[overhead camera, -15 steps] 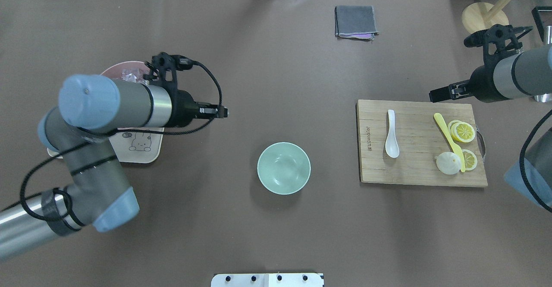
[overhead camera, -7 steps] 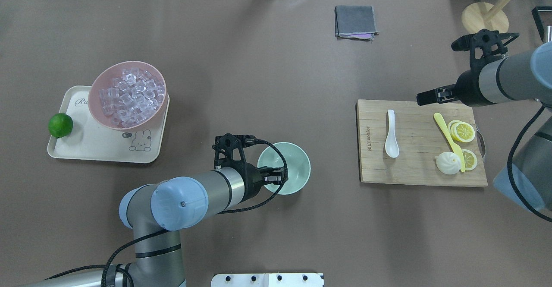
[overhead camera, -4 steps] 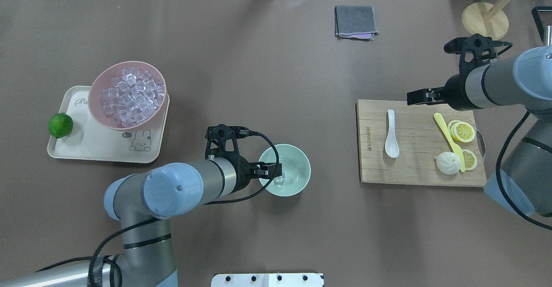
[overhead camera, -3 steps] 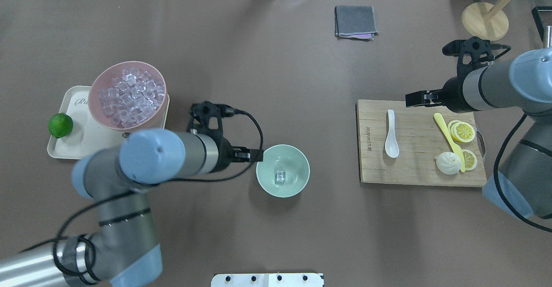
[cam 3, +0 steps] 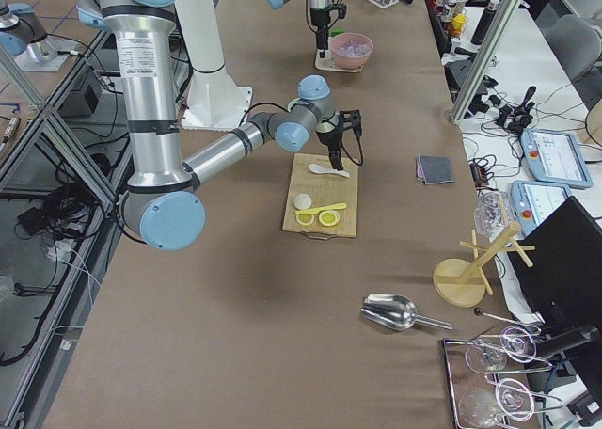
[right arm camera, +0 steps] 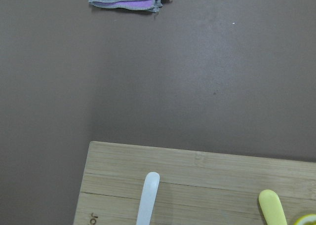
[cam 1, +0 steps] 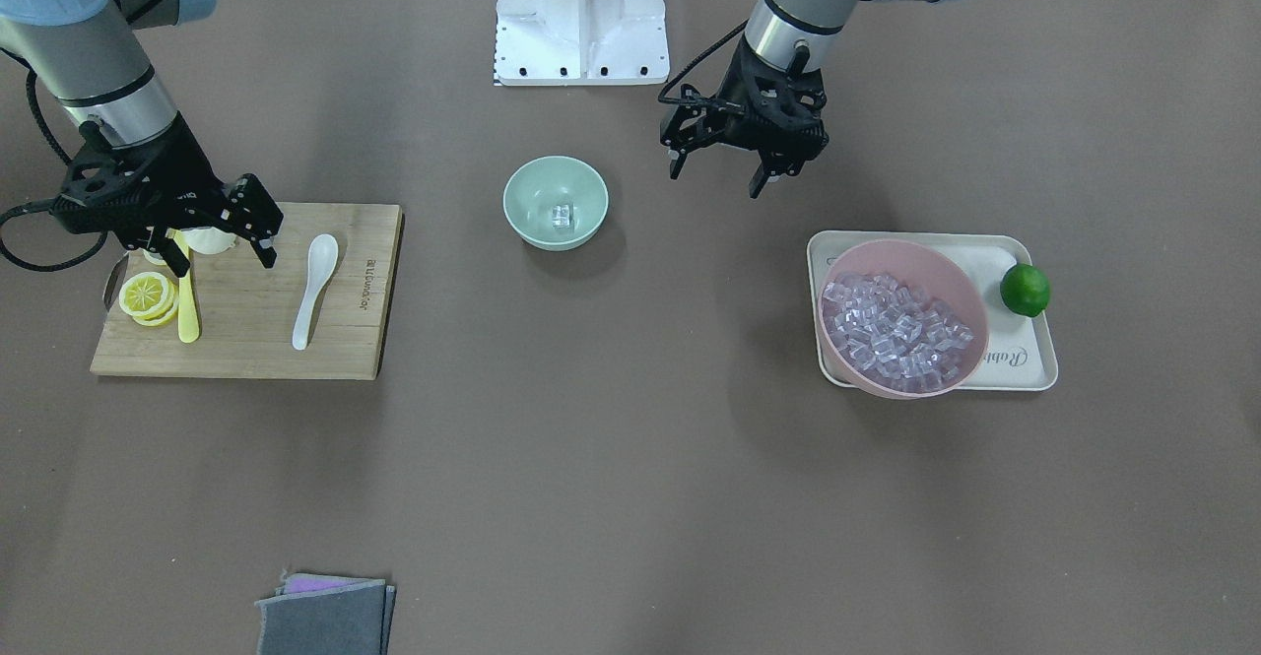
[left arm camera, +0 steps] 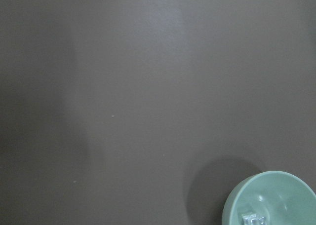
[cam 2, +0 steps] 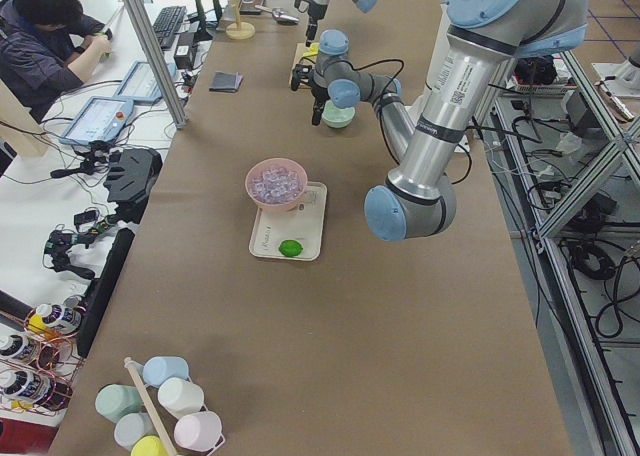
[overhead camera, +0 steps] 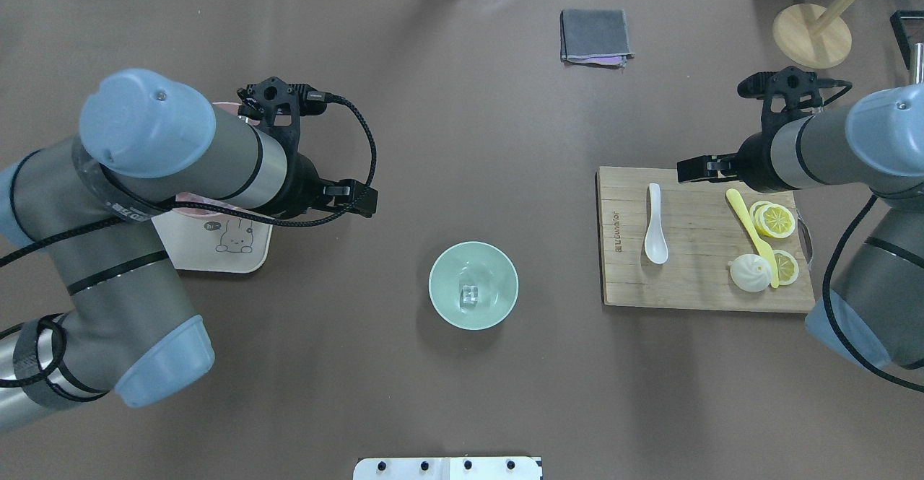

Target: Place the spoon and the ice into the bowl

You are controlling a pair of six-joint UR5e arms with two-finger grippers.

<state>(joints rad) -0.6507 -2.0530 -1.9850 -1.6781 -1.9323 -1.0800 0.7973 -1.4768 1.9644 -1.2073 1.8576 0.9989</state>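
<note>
left hand spread (empty), right hand spread

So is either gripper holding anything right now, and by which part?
Nothing is held. The left gripper and right gripper are both open and empty; the ice lies in the bowl, the spoon on the board.

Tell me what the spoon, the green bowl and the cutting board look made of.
The spoon is glossy white, probably glazed ceramic, perhaps hard plastic. The bowl is smooth mint green with soft highlights, likely plastic or melamine. The cutting board is matte wood or bamboo, with visible strips and grain.
</note>
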